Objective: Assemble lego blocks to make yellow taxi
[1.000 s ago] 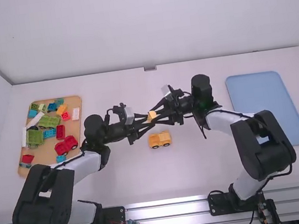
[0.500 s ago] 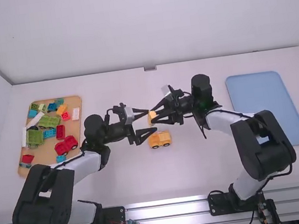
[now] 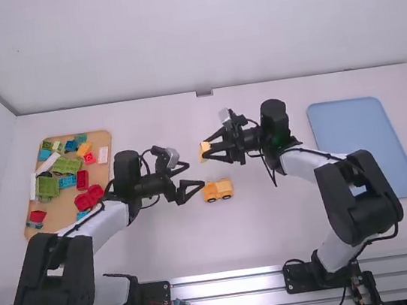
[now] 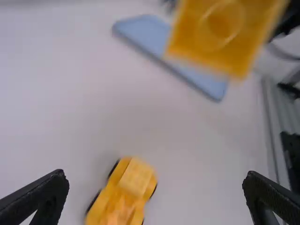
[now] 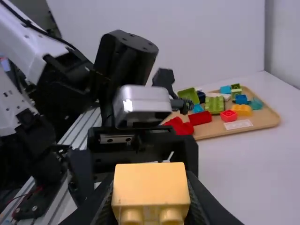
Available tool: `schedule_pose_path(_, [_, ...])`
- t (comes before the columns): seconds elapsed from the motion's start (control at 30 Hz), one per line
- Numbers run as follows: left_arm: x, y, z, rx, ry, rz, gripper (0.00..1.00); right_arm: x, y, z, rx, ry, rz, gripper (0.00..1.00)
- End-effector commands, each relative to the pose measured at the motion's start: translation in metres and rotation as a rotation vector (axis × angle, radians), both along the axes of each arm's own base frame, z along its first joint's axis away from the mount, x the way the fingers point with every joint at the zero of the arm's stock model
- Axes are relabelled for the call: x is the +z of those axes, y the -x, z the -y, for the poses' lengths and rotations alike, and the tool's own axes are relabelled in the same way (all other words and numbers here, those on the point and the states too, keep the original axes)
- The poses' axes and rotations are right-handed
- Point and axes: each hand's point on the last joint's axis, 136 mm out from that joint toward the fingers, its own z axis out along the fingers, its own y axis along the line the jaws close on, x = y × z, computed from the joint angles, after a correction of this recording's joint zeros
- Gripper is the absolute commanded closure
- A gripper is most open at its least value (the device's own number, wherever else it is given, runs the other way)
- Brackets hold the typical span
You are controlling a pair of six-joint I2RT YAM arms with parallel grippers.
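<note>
Step in hand (judged): fitting the upper part of the taxi. The right end effector (image 3: 208,150) pinches a yellow plastic toy block (image 3: 203,152); the left end effector (image 3: 195,176) has its fingers spread and grips nothing. The yellow wheeled toy vehicle base (image 3: 218,190) is on the worktop (image 3: 274,226), just beside the left end effector and on the base side of the right one.

Next move (judged): check the block's orientation, align it above the base, lower and press evenly. Off-centre pressure may tip or roll the base.

Containers: a tan wooden tray (image 3: 63,208), left of the left end effector, holds green, blue, red, white and orange-yellow pieces. A flat blue rectangular tray (image 3: 352,128) is right of the right end effector.
</note>
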Motion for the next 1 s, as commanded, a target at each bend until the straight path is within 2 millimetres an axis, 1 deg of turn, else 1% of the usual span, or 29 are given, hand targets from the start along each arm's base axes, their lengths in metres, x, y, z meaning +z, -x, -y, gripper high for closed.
schedule_pose_path(0.0, [0.020, -0.033, -0.020, 0.092, -0.172, 0.159, 0.01, 0.004, -0.018, -0.001, -0.068, 0.006, -0.009, 0.87])
schedule_pose_path(0.03, [0.015, -0.039, -0.031, 0.136, -0.288, 0.120, 0.01, 0.002, -0.024, 0.000, -0.100, 0.018, -0.018, 0.87])
schedule_pose_path(0.07, [0.014, -0.042, -0.041, 0.161, -0.388, 0.094, 0.01, -0.002, -0.031, 0.002, -0.132, 0.038, -0.032, 0.88])
schedule_pose_path(0.13, [0.018, -0.045, -0.050, 0.169, -0.469, 0.090, 0.01, -0.007, -0.039, 0.001, -0.167, 0.069, -0.056, 0.89])
schedule_pose_path(0.2, [0.026, -0.048, -0.060, 0.183, -0.541, 0.086, 0.01, -0.016, -0.048, -0.004, -0.210, 0.136, -0.073, 0.91])
schedule_pose_path(0.23, [0.031, -0.050, -0.071, 0.203, -0.594, 0.081, 0.01, -0.021, -0.050, -0.008, -0.219, 0.193, -0.064, 0.91])
schedule_pose_path(0.27, [0.032, -0.051, -0.073, 0.208, -0.609, 0.082, 0.01, -0.023, -0.050, -0.009, -0.222, 0.211, -0.060, 0.92])
schedule_pose_path(0.37, [0.034, -0.057, -0.109, 0.295, -0.788, 0.071, 0.01, -0.036, -0.052, -0.014, -0.240, 0.397, -0.002, 0.94])
schedule_pose_path(0.4, [0.034, -0.058, -0.114, 0.303, -0.811, 0.075, 0.01, -0.036, -0.051, -0.014, -0.239, 0.415, 0.004, 0.94])
schedule_pose_path(0.47, [0.035, -0.059, -0.135, 0.341, -0.920, 0.084, 0.01, -0.042, -0.047, -0.016, -0.223, 0.515, 0.067, 0.94])
schedule_pose_path(0.5, [0.038, -0.060, -0.141, 0.350, -0.951, 0.096, 0.01, -0.045, -0.044, -0.016, -0.214, 0.553, 0.090, 0.94])
schedule_pose_path(0.53, [0.041, -0.060, -0.149, 0.344, -0.989, 0.128, 0.01, -0.049, -0.039, -0.016, -0.191, 0.614, 0.141, 0.96])
schedule_pose_path(0.57, [0.044, -0.061, -0.152, 0.343, -1.001, 0.144, 0.01, -0.051, -0.038, -0.016, -0.185, 0.634, 0.156, 1.00])
schedule_pose_path(0.67, [0.062, -0.069, -0.174, 0.417, -0.988, 0.197, 0.01, -0.066, -0.028, -0.017, -0.154, 0.761, 0.246, 1.00])
schedule_pose_path(0.73, [0.071, -0.070, -0.183, 0.438, -0.954, 0.212, 0.01, -0.073, -0.025, -0.023, -0.141, 0.804, 0.287, 1.00])
schedule_pose_path(0.83, [0.086, -0.062, -0.193, 0.413, -0.837, 0.231, 0.01, -0.088, -0.019, -0.034, -0.121, 0.872, 0.346, 1.00])
schedule_pose_path(0.87, [0.088, -0.061, -0.193, 0.408, -0.823, 0.234, 0.01, -0.089, -0.019, -0.036, -0.123, 0.879, 0.355, 1.00])
schedule_pose_path(0.9, [0.094, -0.057, -0.196, 0.389, -0.765, 0.241, 0.01, -0.096, -0.020, -0.045, -0.130, 0.897, 0.361, 1.00])
schedule_pose_path(0.97, [0.096, -0.053, -0.200, 0.378, -0.721, 0.240, 0.01, -0.103, -0.019, -0.053, -0.117, 0.930, 0.369, 1.00])
